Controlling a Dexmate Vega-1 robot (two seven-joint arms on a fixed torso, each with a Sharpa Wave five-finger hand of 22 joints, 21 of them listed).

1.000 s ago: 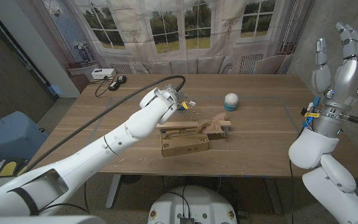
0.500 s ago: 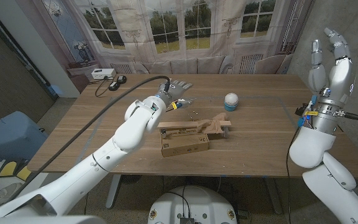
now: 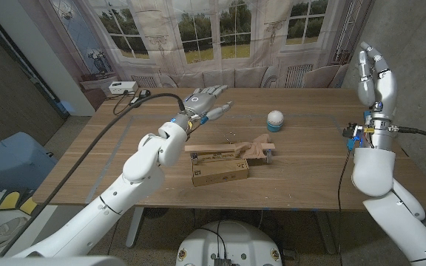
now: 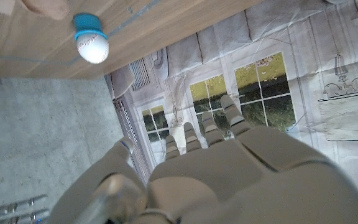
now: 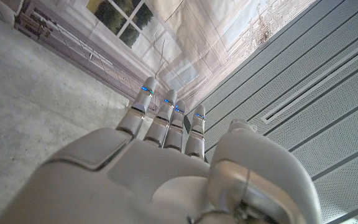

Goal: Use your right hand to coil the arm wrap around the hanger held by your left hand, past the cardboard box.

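A wooden hanger (image 3: 220,150) lies across the top of a cardboard box (image 3: 219,171) at the middle of the table, its metal hook (image 3: 231,135) pointing to the far side. The tan arm wrap (image 3: 257,148) lies bunched over the hanger's right end; a corner of the wrap (image 4: 45,6) also shows in the left wrist view. My left hand (image 3: 207,100) (image 4: 229,168) hovers above and beyond the hanger with its fingers spread, holding nothing. My right hand (image 3: 372,68) (image 5: 166,168) is raised high over the table's right edge, fingers up and apart, empty.
A white ball on a blue base (image 3: 274,120) (image 4: 92,43) stands just beyond the wrap. A white device (image 3: 120,88) and a black item (image 3: 140,94) sit at the table's far left corner. The printed window backdrop (image 3: 220,33) hangs behind the table (image 3: 316,170).
My left hand has lifted away from the hanger's hook toward the far side. My right hand has swung inward and turned. The hanger, wrap and box have stayed put.
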